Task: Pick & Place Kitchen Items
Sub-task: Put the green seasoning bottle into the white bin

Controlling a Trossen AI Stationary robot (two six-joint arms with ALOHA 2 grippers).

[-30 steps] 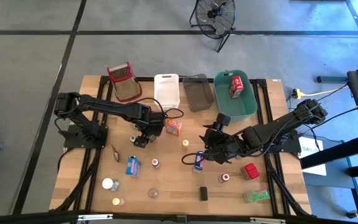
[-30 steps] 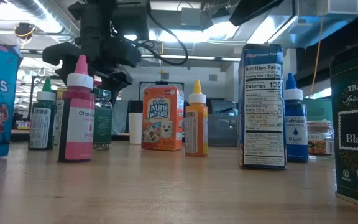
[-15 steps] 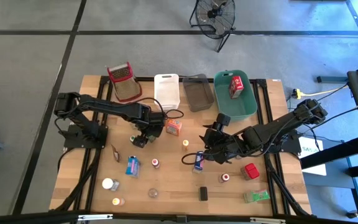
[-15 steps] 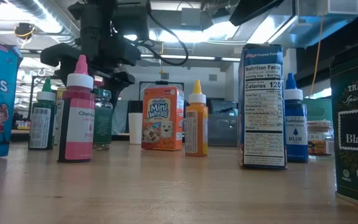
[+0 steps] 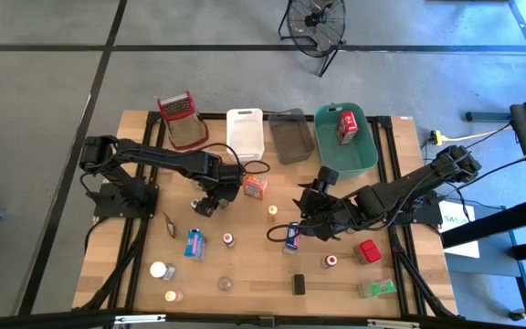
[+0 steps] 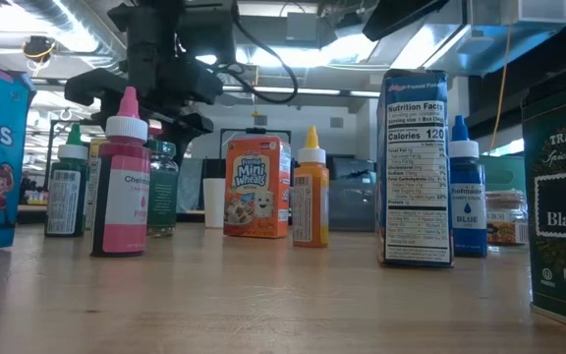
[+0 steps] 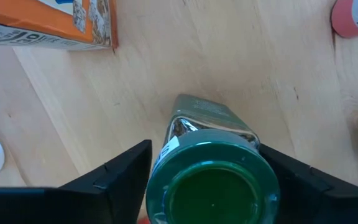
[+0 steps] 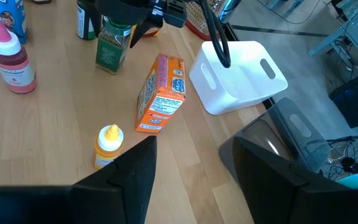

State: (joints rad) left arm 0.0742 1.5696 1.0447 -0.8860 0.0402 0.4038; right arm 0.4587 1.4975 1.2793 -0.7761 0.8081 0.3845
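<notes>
A glass spice jar with a green cap (image 7: 211, 183) stands upright on the table left of centre (image 5: 195, 203) (image 8: 110, 46). My left gripper (image 7: 204, 149) (image 5: 206, 205) is open right above it, one finger on each side of the cap. My right gripper (image 8: 190, 142) (image 5: 302, 222) hovers open at mid-table, beside a blue box (image 5: 292, 238), touching nothing. An orange cereal box (image 5: 256, 187) (image 8: 160, 93) and a yellow bottle (image 5: 272, 211) stand between the two arms. My left gripper comes at the jar from above, pointing down, with its fingers (image 7: 123, 171) beside the rim of the green cap (image 7: 166, 180). Whether they touch the cap, I cannot tell. The jar rests upright on its base on the table.
Along the far edge stand a red-rimmed wire basket (image 5: 181, 119), a white bin (image 5: 245, 132), a grey bin (image 5: 290, 134) and a green bin (image 5: 365, 151) with a red box (image 5: 345, 125) in it. Small bottles, jars and boxes dot the near half, among them a pink bottle (image 6: 121, 182).
</notes>
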